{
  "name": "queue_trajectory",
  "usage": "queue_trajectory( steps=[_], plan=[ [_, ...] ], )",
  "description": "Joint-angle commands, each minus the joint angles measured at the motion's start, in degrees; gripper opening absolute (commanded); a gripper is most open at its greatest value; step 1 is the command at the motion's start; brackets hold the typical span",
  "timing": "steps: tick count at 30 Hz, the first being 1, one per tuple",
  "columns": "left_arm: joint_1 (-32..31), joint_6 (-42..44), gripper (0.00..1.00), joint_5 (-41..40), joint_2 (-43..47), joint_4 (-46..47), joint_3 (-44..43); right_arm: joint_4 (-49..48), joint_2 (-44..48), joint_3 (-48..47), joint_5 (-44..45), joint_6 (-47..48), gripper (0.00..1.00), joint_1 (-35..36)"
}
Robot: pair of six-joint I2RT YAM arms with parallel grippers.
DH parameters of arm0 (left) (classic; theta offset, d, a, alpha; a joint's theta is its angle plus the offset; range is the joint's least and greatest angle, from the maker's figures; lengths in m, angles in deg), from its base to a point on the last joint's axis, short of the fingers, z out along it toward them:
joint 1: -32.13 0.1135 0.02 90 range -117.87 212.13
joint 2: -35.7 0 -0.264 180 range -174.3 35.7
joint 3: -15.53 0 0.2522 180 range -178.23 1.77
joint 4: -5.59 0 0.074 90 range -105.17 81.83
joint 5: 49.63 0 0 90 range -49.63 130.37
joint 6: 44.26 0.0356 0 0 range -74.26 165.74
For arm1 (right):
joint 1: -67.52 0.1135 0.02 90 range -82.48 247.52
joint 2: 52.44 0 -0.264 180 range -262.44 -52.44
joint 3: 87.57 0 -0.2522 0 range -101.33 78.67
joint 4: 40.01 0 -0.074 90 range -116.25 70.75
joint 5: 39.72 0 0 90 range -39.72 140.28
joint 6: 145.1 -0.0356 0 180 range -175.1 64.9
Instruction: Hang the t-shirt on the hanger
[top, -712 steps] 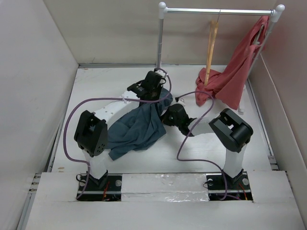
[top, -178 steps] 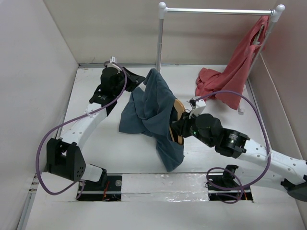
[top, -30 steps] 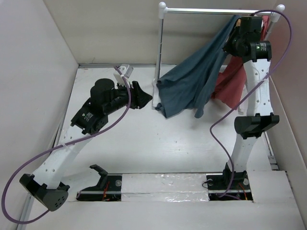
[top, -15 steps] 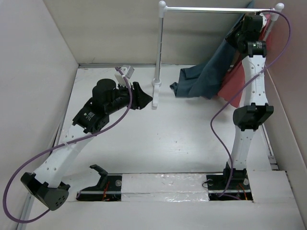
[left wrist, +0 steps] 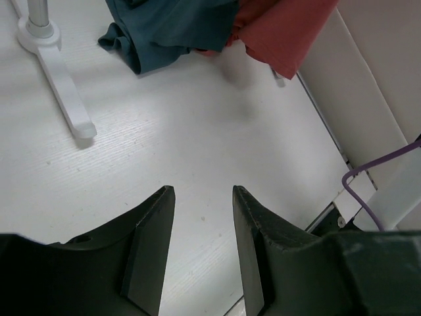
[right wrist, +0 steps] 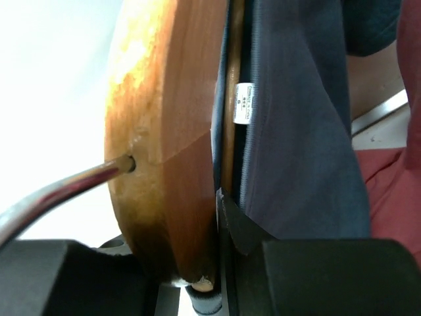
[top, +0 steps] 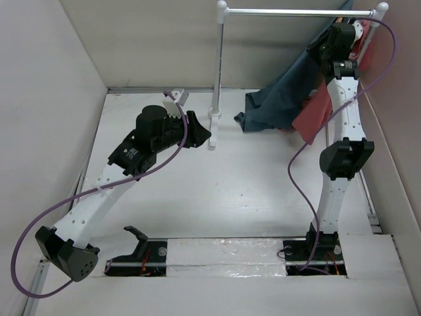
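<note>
Slate-blue cotton t-shirt point(top: 283, 99) has swung to 1 o'clock; right gripper point(top: 337, 34) clamps its tan wooden hanger point(right wrist: 164, 118), left gripper point(left wrist: 202, 197) gapes empty; release before the silver hook point(right wrist: 59, 187) catches the white rail point(top: 289, 12) and you drop both.

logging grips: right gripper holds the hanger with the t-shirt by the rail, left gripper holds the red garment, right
No: the left gripper holds nothing, jaws open, clear of the red garment, per the left wrist view. The right gripper does hold the hanger with the t-shirt by the rail.
</note>
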Motion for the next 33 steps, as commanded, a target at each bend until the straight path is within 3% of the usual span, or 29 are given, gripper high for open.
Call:
queue_trajectory(
  steps=[1,5,9,10,11,16,17,19,20,23,33],
  plan=[
    [-0.21,-0.46,0.37,-1.38,-0.37,2.69,-2.11,-8.69,0.74,3.38,-0.63,0.55,0.0,0.29],
    [-0.21,-0.64,0.37,-2.08,-1.69,3.13,-2.91,-7.98,0.3,2.75,-0.29,1.08,0.0,0.29],
    [-0.21,-1.08,0.37,-2.44,-2.66,4.19,-3.35,-13.51,6.26,12.23,0.42,1.61,0.0,1.42],
    [-0.21,-1.16,0.38,-2.53,-2.74,4.45,-3.52,-16.13,9.58,14.86,0.59,1.52,0.05,1.43],
    [-0.21,-1.16,0.39,-2.79,-3.09,4.8,-3.78,-17.81,11.44,19.76,0.85,1.43,0.17,1.43],
    [-0.21,-1.16,0.41,-3.32,-4.5,4.27,-5.28,-21.8,18.66,27.72,2.7,1.61,0.33,2.05],
    [-0.21,-1.16,0.41,-3.23,-4.5,4.8,-5.28,-21.09,19.19,27.63,2.62,1.61,0.43,2.57],
    [-0.21,-1.25,0.41,-3.32,-4.68,4.98,-5.72,-20.99,20.07,28.24,2.36,1.61,0.48,2.57],
    [-0.21,-1.25,0.41,-3.4,-4.68,4.98,-5.89,-21.6,20.6,28.94,2.09,1.87,0.26,2.57],
    [-0.21,-1.17,0.41,-3.67,-4.59,5.24,-6.25,-22.84,22.79,30.97,2.18,2.22,0.0,2.57],
    [-0.21,1.12,0.42,-2.35,-5.56,7.17,-5.9,-19.42,30.53,38.44,-10.31,5.55,0.0,1.51]
  ],
)
